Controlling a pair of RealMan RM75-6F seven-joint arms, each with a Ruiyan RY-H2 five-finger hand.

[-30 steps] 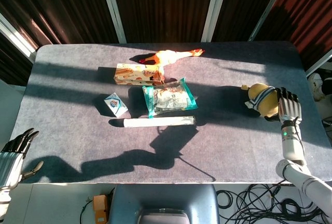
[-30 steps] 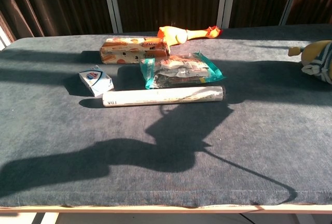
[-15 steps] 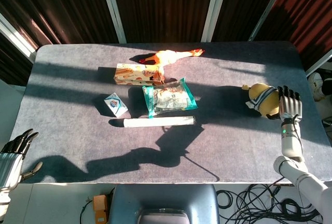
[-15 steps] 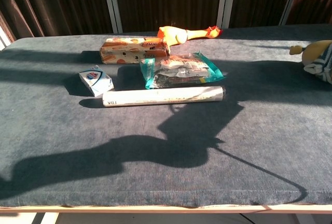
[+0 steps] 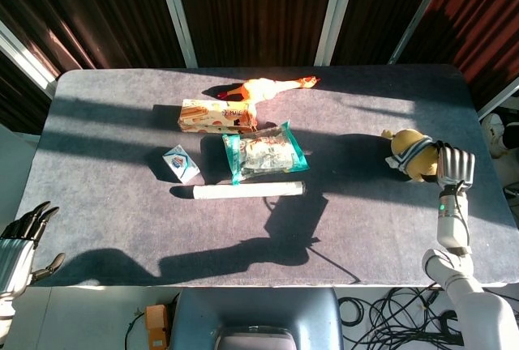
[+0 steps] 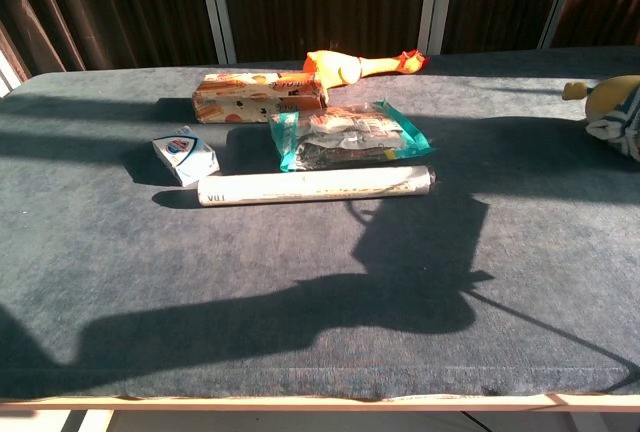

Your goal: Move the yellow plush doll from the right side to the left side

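Note:
The yellow plush doll [image 5: 409,155], with a striped band round it, lies at the table's right side; in the chest view the doll [image 6: 612,110] is cut off by the right edge. My right hand [image 5: 455,166] is pressed against the doll's right side with its fingers curled onto it, gripping it. The chest view does not show this hand. My left hand [image 5: 23,232] hangs off the table's front left corner, fingers apart and holding nothing.
Mid-table lie a rubber chicken [image 5: 272,86], an orange box [image 5: 214,115], a teal snack bag [image 5: 263,151], a white tube [image 5: 247,190] and a small blue-white carton [image 5: 181,163]. The table's grey cloth [image 5: 105,204] on the left is bare. An arm shadow crosses the front.
My right hand and the doll have shifted slightly to the right together, and the fingers have curled tighter. The arm's shadow on the cloth has moved rightward. The left hand barely moved.

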